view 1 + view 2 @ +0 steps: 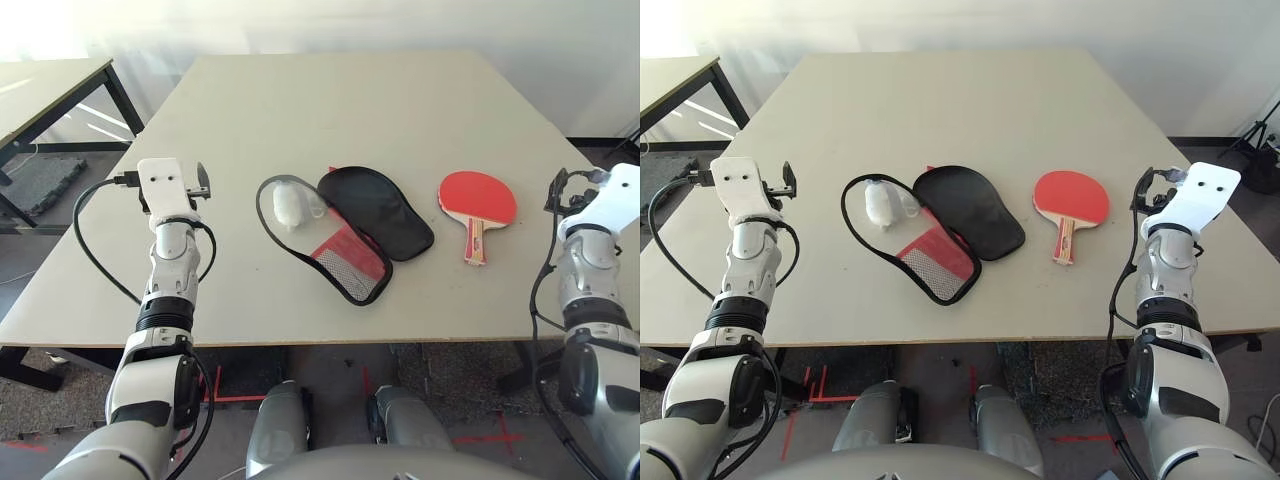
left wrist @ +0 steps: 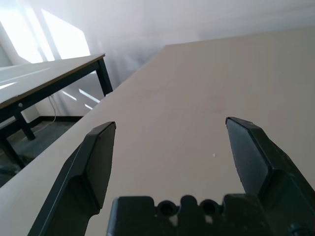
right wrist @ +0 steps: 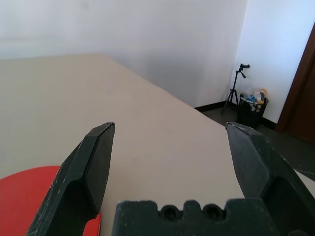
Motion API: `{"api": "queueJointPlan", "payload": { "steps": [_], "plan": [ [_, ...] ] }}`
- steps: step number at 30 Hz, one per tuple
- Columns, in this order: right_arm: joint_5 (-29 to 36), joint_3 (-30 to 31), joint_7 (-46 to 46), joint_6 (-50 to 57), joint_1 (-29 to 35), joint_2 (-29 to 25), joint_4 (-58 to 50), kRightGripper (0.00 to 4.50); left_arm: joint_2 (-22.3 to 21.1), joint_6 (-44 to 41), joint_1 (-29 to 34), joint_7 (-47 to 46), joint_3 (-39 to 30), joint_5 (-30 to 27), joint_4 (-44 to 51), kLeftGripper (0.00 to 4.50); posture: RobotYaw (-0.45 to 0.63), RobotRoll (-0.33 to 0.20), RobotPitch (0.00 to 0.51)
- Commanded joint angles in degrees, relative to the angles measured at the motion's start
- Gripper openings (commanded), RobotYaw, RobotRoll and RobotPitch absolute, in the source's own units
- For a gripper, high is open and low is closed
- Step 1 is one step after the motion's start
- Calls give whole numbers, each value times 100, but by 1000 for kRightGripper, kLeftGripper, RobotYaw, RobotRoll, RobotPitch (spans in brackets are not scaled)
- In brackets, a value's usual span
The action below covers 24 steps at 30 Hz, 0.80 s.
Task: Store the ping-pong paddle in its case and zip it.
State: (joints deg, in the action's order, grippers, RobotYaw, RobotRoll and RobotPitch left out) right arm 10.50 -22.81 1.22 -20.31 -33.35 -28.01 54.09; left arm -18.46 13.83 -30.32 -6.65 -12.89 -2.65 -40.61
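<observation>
The ping-pong paddle [image 1: 477, 198] lies flat right of the table's middle, red face up, its pale handle pointing toward me. Its case [image 1: 375, 210] lies unzipped and spread open at the centre: the black half to the right, the half with the clear window and red mesh panel [image 1: 345, 258] to the left. A small grey-white wad [image 1: 289, 205] rests in the windowed half. My left gripper [image 2: 170, 147] hovers open over bare table left of the case. My right gripper [image 3: 170, 147] is open just right of the paddle, whose red edge [image 3: 29, 196] appears beside one finger.
A second table [image 1: 50, 85] with black legs stands off to the far left. The light tabletop [image 1: 350, 100] stretches bare behind the objects. In the right wrist view a tripod [image 3: 235, 81] and a bin stand on the floor by the wall.
</observation>
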Motion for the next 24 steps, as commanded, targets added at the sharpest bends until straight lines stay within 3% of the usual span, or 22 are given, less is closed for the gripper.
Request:
{"api": "queueJointPlan", "payload": {
  "steps": [1,6,17,24],
  "plan": [
    [-5,-17,-3,87,26,-108,-135,4487,36,-115,-12,-161,-36,46,160,4500,51,0,35],
    [149,-33,20,869,10,-64,-776,4487,17,-172,-43,47,-47,-97,537,4500,44,0,38],
    [674,77,693,6402,220,135,-4504,4487,-745,-1410,-98,2938,301,-1090,2115,4500,22,0,73],
    [762,134,790,9128,-19,256,-5519,4487,-1370,-2632,-258,4695,586,-1772,2966,4500,40,0,94]
  ]
}}
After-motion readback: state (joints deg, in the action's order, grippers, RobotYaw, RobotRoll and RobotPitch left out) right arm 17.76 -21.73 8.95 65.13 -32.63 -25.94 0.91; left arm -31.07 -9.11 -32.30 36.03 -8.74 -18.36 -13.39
